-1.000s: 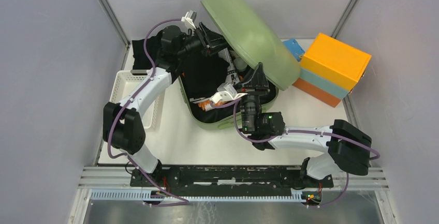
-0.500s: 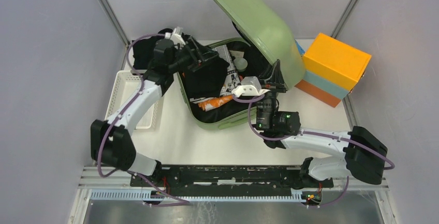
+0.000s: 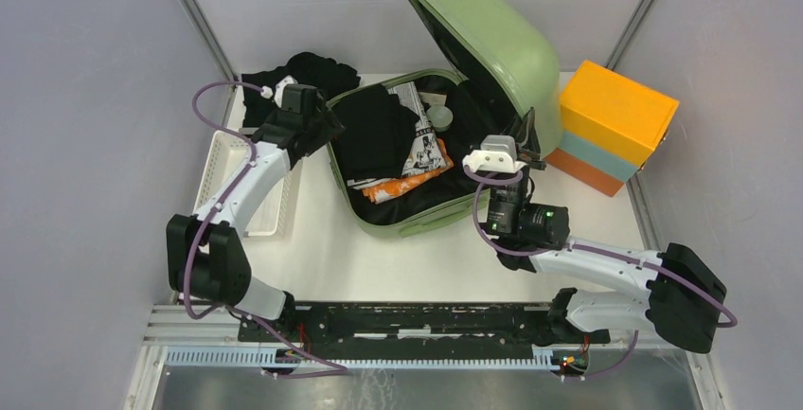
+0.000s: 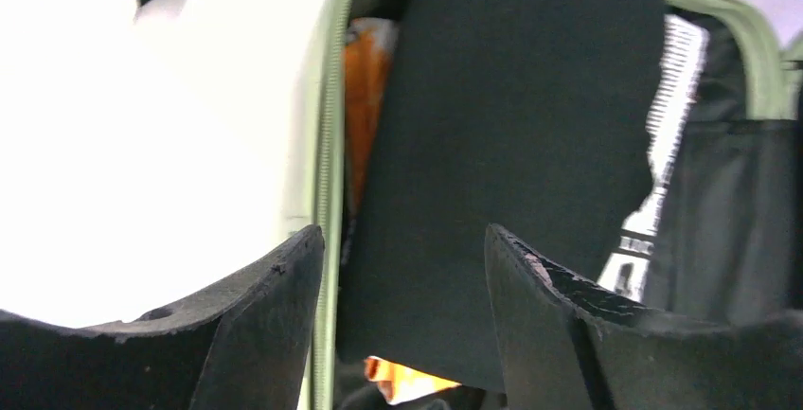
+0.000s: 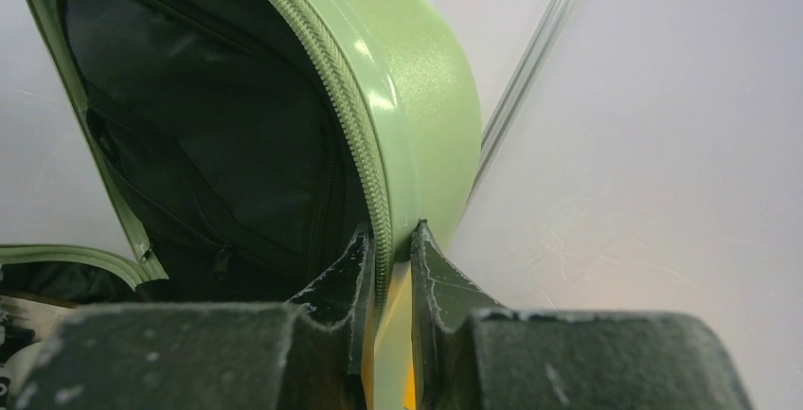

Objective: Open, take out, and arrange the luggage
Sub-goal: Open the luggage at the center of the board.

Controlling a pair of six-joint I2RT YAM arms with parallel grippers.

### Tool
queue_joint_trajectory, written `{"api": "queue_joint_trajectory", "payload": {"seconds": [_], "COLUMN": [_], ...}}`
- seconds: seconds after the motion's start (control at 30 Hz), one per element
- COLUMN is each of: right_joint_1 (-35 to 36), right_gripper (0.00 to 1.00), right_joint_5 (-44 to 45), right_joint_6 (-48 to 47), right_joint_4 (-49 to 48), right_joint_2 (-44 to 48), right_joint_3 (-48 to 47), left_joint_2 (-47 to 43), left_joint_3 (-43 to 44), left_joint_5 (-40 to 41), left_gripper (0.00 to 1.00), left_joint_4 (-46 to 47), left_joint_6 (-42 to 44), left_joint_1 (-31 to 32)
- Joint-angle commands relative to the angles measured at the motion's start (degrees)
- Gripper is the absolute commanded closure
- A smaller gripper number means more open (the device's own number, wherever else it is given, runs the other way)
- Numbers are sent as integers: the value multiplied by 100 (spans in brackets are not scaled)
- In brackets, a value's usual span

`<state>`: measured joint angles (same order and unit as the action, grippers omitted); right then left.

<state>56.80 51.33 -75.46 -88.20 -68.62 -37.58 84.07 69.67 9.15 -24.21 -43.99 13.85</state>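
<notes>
Right wrist: my right gripper [image 5: 390,235] pinches the zip edge of the luggage [image 5: 417,98] lid; my left gripper [image 4: 402,235] gapes wide over black cloth [image 4: 511,126] inside.

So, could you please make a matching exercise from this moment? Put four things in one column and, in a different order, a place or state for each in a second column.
Column 1
1. right hand
2. left hand
3. white basket
4. orange and blue box

Column 2
A. stands to the right of the luggage
B. open, over the luggage's left rim
C. shut on the rim of the raised lid
D. lies to the left of the luggage

Pairs: 1-C, 2-B, 3-D, 4-A
</notes>
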Motion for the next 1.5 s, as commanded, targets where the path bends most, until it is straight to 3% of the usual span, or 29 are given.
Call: {"api": "queue_joint_trajectory", "payload": {"seconds": [0.0, 0.17, 0.37, 0.57, 0.6, 1.03, 1.47], "right_joint_1": [-92, -177, -294, -366, -386, -760, -1626], "right_gripper": [98, 98, 98, 98, 98, 98, 98], "right_joint_5": [11, -2, -45, -109, -116, -469, -1353], "right_joint_6": [367, 680, 965, 1238, 1280, 2438, 3646], "right_joint_4": [-233, 45, 282, 458, 493, 1266, 2027], "right_joint_2": [239, 315, 383, 476, 493, 712, 105], "right_joint_3": [44, 93, 142, 190, 190, 225, -436], "left_joint_2": [232, 666, 1014, 875, 799, -1231, -2052], "left_joint_3": [41, 50, 200, -141, -222, -1980, -2872], "left_joint_5": [882, 859, 791, 717, 705, 546, -533], "left_gripper": [32, 37, 54, 96, 98, 98, 98], "left_joint_4": [-298, -149, -90, 80, 89, 338, 457], "left_joint_6": [223, 237, 276, 235, 209, -153, -256], "left_joint_1": [-66, -109, -132, -240, -276, -398, -366]}}
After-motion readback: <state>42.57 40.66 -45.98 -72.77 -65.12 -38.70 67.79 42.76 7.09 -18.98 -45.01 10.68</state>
